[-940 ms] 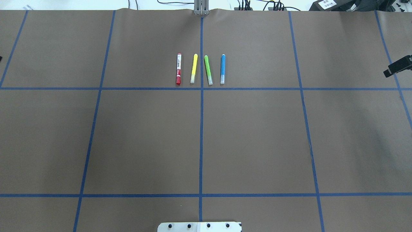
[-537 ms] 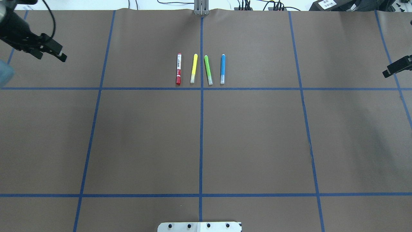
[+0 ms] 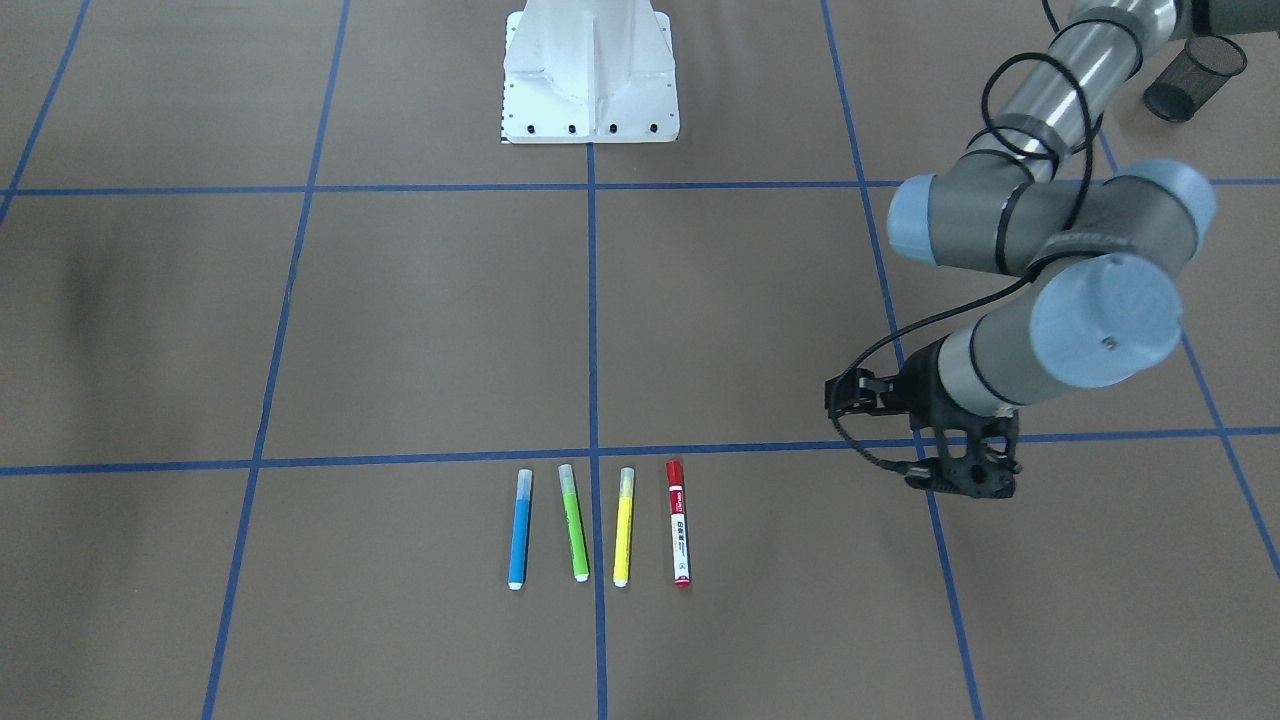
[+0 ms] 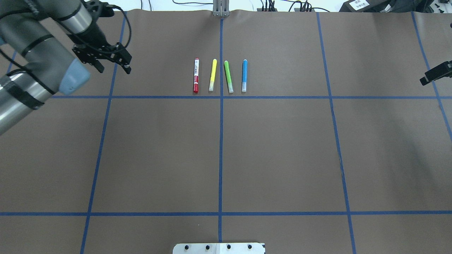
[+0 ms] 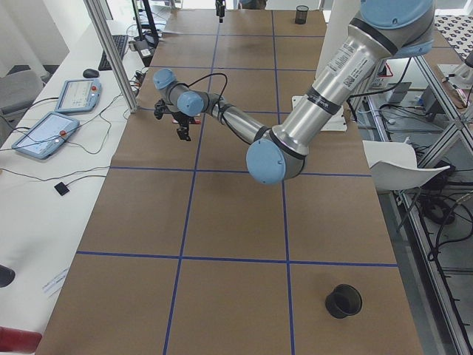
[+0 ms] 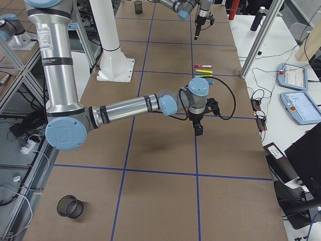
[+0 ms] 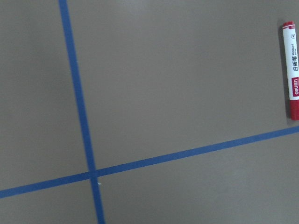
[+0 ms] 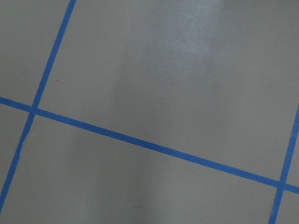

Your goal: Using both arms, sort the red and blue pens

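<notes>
Pens lie in one row on the desk (image 4: 282, 158), far middle square pair, just beyond a cross line of blue tape; order from the robot's left: red pen (image 4: 196, 75), yellow marker (image 4: 212, 74), green marker (image 4: 228, 76), blue pen (image 4: 244, 75); none touch. Red and yellow sit left of the centre tape line, green and blue right of it; green is slightly tilted, the rest near parallel. We note the red pen's long cap points toward the robot, its white barrel label up; the blue pen's clear cap also points toward the robot.

Left claw (image 4: 113, 67) hangs above the desk over a lengthwise tape line, well apart from the red pen, on its left; fingers spread wide, nothing between them. We see the same claw in the front view (image 3: 962, 482), pointing down, clear of the paper. Left wrist view: a tape crossing, with the red pen (image 7: 293, 70) at the right edge.

Right claw (image 4: 436, 74) shows only partly at the overhead view's right edge, well apart from the blue pen; we cannot tell how far its fingers are parted, nor see anything in them. Right wrist view: brown paper and tape only.
</notes>
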